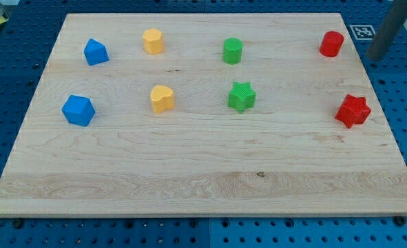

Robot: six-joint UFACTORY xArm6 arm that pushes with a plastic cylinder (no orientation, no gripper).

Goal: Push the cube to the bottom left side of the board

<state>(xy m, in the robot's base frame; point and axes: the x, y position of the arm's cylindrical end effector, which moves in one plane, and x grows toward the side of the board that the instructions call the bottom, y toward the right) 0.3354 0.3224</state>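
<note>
While the wooden board (pixel 203 172) carries 8 blocks, the blue cube (pixel 78 110) sits at its left edge, just below a blue wedge-like block (pixel 96 52). Right of the cube stand a yellow heart (pixel 162 99) under a yellow hexagonal block, a green star (pixel 242 96) under a green cylinder (pixel 233 51), then a red star (pixel 352 111) under a red cylinder (pixel 332 44). My tip (pixel 375 58) is a bare rod with no claw to open or close, off the board far right of the cube, just beside the red cylinder.

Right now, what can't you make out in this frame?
- My tip: the rod enters from the view's top right, blurred; its upper part is cut off by the top edge, and I cannot tell whether the tip touches down.
- Which blue block is the cube: upper one and lower one both look faceted, shapes unclear.
</note>
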